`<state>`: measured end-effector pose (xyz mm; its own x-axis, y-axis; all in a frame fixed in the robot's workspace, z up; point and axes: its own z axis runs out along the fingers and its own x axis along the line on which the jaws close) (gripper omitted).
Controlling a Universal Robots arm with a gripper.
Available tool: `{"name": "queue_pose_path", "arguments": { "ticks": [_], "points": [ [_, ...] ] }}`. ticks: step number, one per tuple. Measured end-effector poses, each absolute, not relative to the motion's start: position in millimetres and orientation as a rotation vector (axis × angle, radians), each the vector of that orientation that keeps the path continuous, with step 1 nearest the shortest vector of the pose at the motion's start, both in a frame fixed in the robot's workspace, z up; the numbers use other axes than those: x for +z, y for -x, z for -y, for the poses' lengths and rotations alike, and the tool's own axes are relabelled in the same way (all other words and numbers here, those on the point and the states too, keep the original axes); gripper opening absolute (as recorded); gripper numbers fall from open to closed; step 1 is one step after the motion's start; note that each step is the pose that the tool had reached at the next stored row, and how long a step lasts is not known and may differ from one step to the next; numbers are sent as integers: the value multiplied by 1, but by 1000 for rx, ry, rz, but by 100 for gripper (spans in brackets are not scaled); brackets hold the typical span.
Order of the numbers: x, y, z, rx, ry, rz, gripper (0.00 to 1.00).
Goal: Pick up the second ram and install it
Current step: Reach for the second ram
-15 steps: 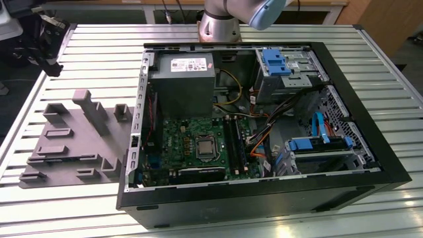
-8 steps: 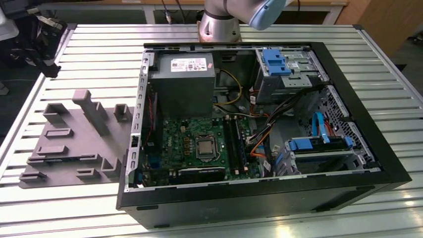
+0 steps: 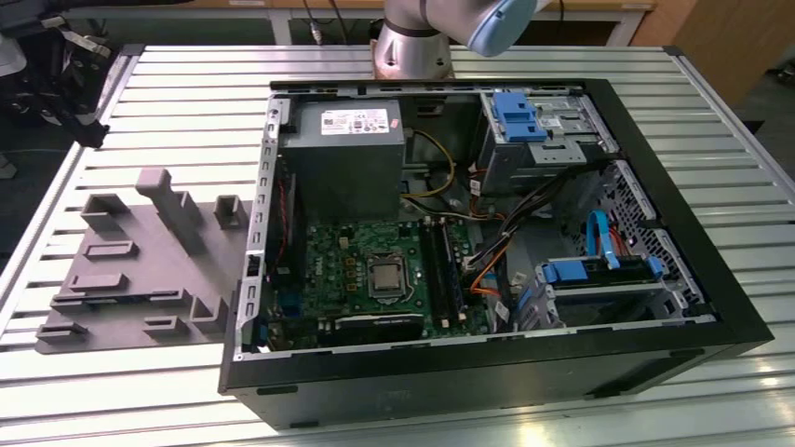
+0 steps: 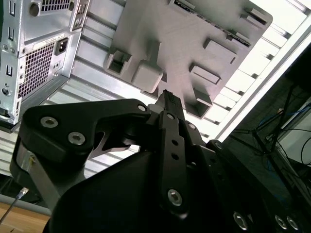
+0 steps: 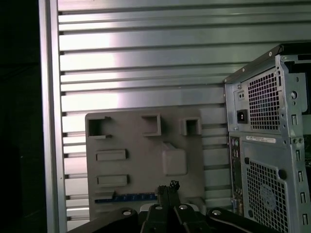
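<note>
Blue-tinted second ram (image 5: 126, 198) near hand (image 5: 167, 188)

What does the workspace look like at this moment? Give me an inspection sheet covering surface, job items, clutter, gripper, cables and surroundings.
Surface: slatted metal table carrying an open computer case and a grey tray.
Job's things: second ram, probably the thin bluish-dark strip in the tray's edge slot in the first wrist view; not certain. Black slot rails sit on the motherboard.
Clutter: nothing seen.
Grippers: gripper fingers together, nothing seen between them, pointing toward the tray and apart from it.
Cables: orange and blue cables inside the case.
Surroundings: dark equipment beside the table at the exterior view's left.
</note>
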<state>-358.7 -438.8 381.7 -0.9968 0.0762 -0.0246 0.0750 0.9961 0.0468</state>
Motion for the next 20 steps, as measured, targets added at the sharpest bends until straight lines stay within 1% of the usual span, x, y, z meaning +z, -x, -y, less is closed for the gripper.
{"name": "queue_pose_path", "arguments": {
  "ticks": [20],
  "points": [
    [379,367,443,71,-118,-3112,11]
  ]
}}
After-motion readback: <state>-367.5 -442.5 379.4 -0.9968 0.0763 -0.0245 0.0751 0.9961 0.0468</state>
